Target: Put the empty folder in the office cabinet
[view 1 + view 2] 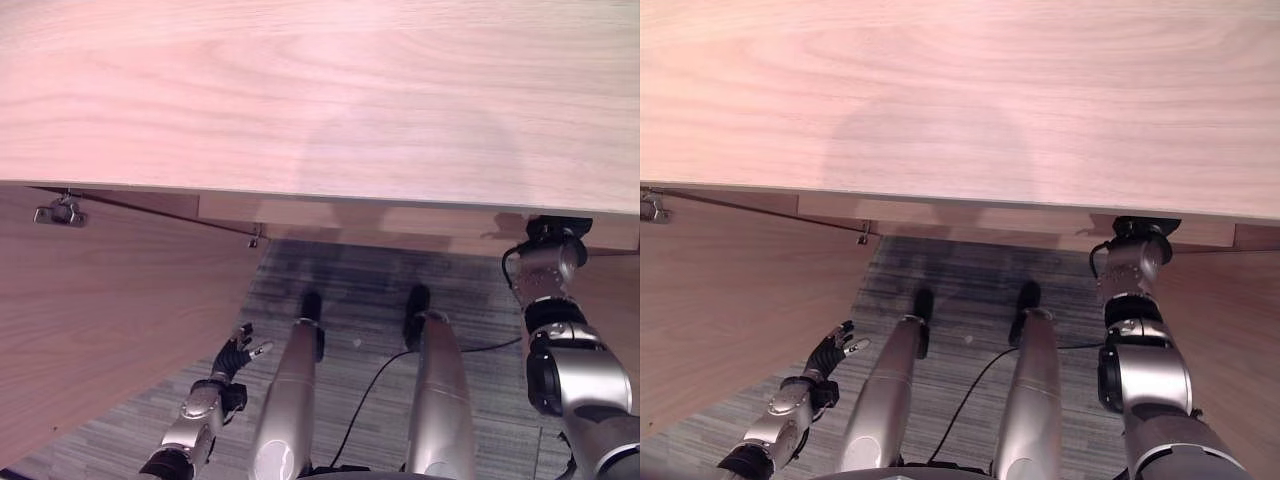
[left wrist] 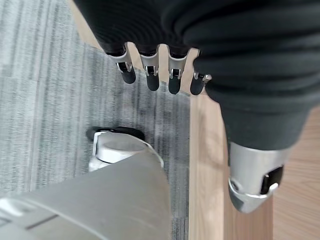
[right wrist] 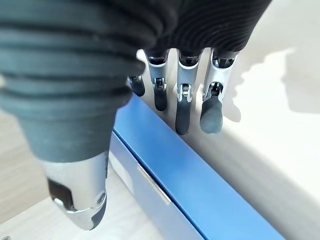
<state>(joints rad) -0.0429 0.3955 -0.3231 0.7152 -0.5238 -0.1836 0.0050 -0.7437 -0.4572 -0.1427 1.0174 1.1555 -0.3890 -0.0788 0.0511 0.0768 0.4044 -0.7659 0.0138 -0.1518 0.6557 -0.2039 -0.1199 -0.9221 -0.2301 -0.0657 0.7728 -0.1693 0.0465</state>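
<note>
A blue folder (image 3: 190,185) stands on edge on a pale wooden cabinet shelf (image 3: 30,220), apparently flush against the wall at 3 o'clock.

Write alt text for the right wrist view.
The right hand hangs with straight fingers above a blue folder standing against a pale cabinet wall, thumb on its near side.

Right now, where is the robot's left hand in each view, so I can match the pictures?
Left eye view: left hand low on the left, beside the wooden door.
Right eye view: low on the left too.
Left wrist view: its straight fingers point over the carpet.
Right wrist view: the right hand by the blue folder.
Shared landmark: grey carpet.
</note>
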